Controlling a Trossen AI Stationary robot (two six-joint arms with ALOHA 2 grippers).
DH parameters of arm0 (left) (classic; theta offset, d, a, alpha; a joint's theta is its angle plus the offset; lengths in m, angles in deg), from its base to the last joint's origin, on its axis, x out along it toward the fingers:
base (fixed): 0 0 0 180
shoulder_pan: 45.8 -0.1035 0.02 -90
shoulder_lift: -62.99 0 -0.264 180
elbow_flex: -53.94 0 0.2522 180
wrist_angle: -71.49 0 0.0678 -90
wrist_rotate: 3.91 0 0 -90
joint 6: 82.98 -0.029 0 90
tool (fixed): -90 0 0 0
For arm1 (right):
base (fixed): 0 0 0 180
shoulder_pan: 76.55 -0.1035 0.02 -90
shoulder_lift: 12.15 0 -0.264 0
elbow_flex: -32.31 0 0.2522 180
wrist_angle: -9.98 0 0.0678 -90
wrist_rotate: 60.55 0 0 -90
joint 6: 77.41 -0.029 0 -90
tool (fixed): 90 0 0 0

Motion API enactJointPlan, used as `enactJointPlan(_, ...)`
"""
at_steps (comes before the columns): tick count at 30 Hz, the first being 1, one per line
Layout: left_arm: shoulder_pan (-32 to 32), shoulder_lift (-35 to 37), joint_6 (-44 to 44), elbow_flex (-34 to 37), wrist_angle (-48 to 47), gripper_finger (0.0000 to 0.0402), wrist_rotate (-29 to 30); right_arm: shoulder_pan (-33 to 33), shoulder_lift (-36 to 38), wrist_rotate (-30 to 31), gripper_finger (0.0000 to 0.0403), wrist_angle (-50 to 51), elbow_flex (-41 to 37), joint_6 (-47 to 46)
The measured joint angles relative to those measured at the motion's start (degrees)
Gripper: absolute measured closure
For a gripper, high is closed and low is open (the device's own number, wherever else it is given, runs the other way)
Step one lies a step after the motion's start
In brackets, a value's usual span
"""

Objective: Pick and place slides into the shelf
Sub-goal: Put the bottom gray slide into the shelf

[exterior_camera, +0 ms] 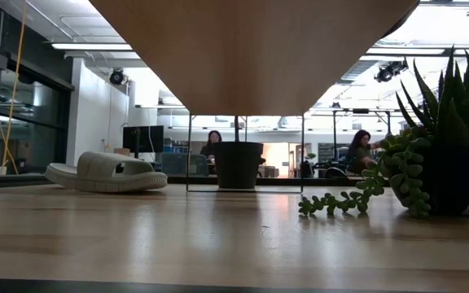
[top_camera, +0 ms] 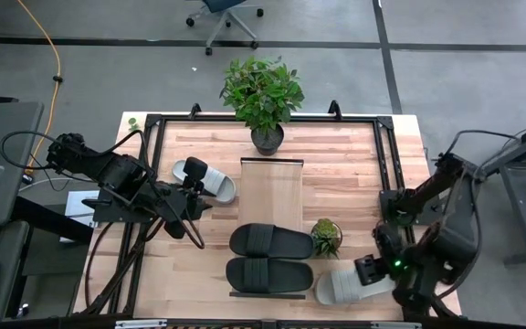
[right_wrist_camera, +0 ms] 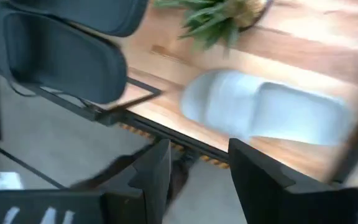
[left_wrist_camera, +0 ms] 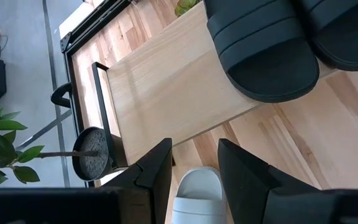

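The shelf (top_camera: 270, 187) is a long, narrow board of pale smooth wood with thin black rails at its short ends, lying down the middle of the striped butcher-block table (top_camera: 345, 155). It serves as landmark for everything else. Two black slides (top_camera: 271, 240) with wide ribbed straps and rounded toes sit side by side across its near end, one behind the other (top_camera: 268, 274). At its far end stands a leafy plant (top_camera: 261, 90) in a dark round pot. Just right of the shelf, beside the black pair, is a small spiky succulent (top_camera: 325, 236).

Left of the shelf, near its far end, a light grey slide (top_camera: 210, 180) lies flat on the table. The left gripper (top_camera: 193, 185) hovers over it, fingers (left_wrist_camera: 157, 171) apart with the slide's pale rounded end showing between them; nothing is clamped.

Right of the shelf's near end, past the succulent, the second grey slide (top_camera: 347, 285) lies close to the table edge. The right gripper (top_camera: 369, 271) is at its outer end, fingers (right_wrist_camera: 156, 168) apart in the wrist view, with the smooth moulded slide ahead of them; whether they touch it I cannot tell.
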Motion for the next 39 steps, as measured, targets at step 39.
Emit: enactJointPlan(39, 0.00, -0.02, 5.16, 0.00, -0.08, 0.0284, 1.53, -0.08, 32.91, -5.09, 0.0249, -62.41, -68.19, 6.06)
